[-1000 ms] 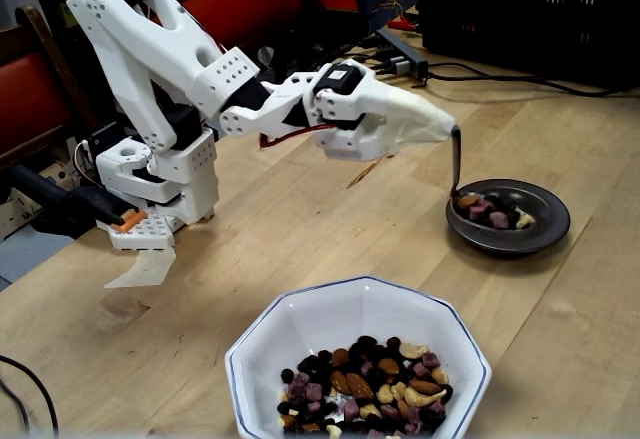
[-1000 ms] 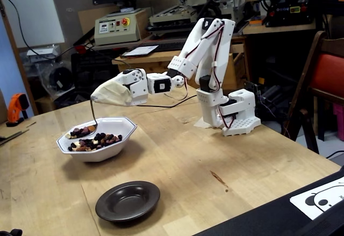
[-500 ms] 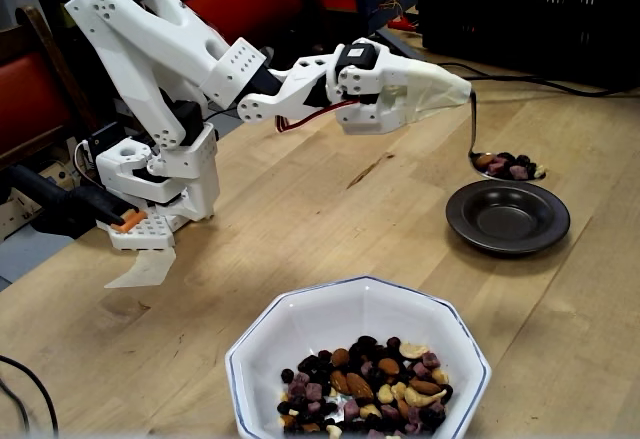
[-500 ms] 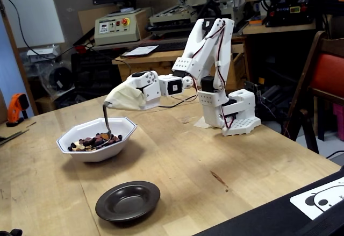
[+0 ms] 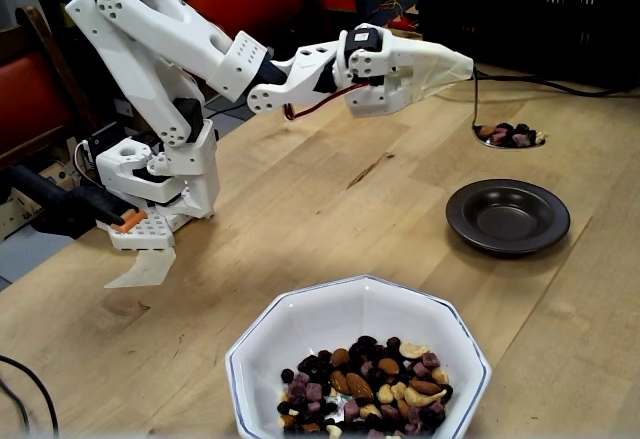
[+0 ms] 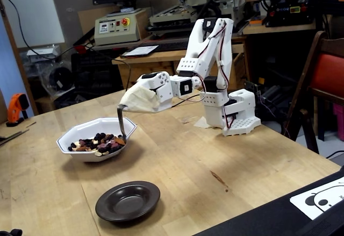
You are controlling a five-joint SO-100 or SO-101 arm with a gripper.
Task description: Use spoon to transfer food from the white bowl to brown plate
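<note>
Claw [image 5: 469, 65], shrouded in a cream cover, grips the spoon [image 5: 473, 104] by its handle, which hangs below the tip. In a fixed view the spoon holds food [image 5: 510, 136] in the air behind the empty brown plate [image 5: 508, 217]. In a fixed view the spoon's tip [image 6: 120, 137] is down in the white bowl [image 6: 80, 152], beyond the brown plate.

Gripper [image 5: 468, 67] holds the spoon [image 5: 508, 137] aloft, loaded with food [image 5: 512, 135]. Brown plate [image 5: 508, 217] sits empty below it. White bowl [image 5: 300, 329] nearest camera.
</note>
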